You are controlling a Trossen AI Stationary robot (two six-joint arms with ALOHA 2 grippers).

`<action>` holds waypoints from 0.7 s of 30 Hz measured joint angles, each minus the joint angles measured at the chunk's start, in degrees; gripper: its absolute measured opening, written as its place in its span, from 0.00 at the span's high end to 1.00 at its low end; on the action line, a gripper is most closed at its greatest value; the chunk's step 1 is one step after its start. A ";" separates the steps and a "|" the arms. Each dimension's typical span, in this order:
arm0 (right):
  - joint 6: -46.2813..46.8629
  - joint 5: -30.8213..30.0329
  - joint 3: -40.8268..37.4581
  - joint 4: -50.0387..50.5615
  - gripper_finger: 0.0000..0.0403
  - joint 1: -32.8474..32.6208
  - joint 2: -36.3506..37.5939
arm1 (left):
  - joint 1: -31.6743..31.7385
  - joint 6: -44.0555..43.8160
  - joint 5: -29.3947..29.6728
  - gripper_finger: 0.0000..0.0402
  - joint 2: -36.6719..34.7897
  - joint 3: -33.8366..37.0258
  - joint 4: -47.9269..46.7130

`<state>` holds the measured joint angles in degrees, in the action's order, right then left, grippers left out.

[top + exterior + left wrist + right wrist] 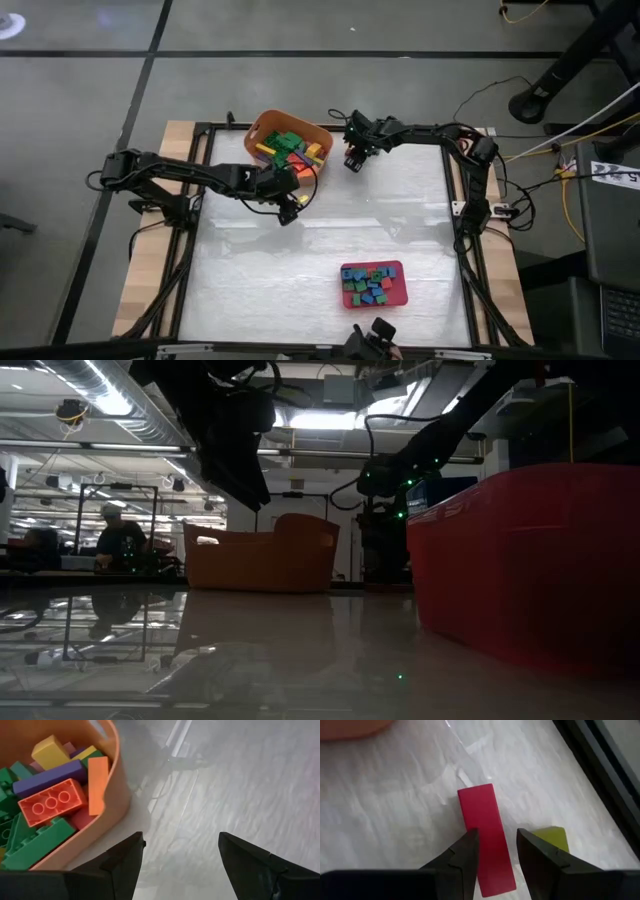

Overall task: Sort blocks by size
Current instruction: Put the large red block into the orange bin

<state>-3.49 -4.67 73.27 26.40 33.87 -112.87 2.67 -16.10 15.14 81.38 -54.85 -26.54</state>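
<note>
My right gripper (352, 161) is at the table's far side, just right of the orange tub (288, 143), open around a long red block (485, 827). A yellow-green block (554, 838) lies on the table beside one of its fingers. My left gripper (181, 851) stands open over bare table at the tub's near right corner (291, 210), nothing between its fingers. The tub holds many blocks (47, 805): green, red, purple, yellow, orange. Several small blocks (368, 285) lie in the pink-red tray (398, 297) near the front edge. My right gripper has the red block's two long sides (481, 845) between its two fingers, about halfway along it. The fingers come steeply from above and lie along the block. Its far end (476, 795) sticks out past the fingertips; the block rests on the table.
The black frame rail (600, 760) runs close along the table's far edge beside my right gripper. Wide bare tabletop (330, 240) lies between the tub and the tray. People and benches show in the room beyond (115, 540).
</note>
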 joint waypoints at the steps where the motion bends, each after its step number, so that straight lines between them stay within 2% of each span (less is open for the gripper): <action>1: -0.03 0.76 0.00 -0.06 0.66 -0.04 -0.14 | -0.25 0.00 0.02 0.39 0.00 0.00 0.10; 5: -0.02 1.58 -0.05 -0.02 0.66 -0.04 -0.24 | -0.96 0.00 0.00 0.39 0.00 0.00 0.06; 9: -0.04 5.32 -0.40 0.47 0.66 -0.12 -0.73 | -0.95 0.01 0.00 0.39 0.00 0.00 0.03; 17: 0.12 5.95 0.61 3.18 0.66 -0.09 -0.67 | -0.86 0.17 0.01 0.39 -0.02 0.00 0.06; 21: 0.10 8.48 0.64 4.30 0.66 -0.09 -0.66 | -0.86 0.17 0.02 0.39 -0.02 0.00 0.07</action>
<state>-3.39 3.81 73.91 30.70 33.78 -113.54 1.80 -15.92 15.16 81.36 -54.85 -26.47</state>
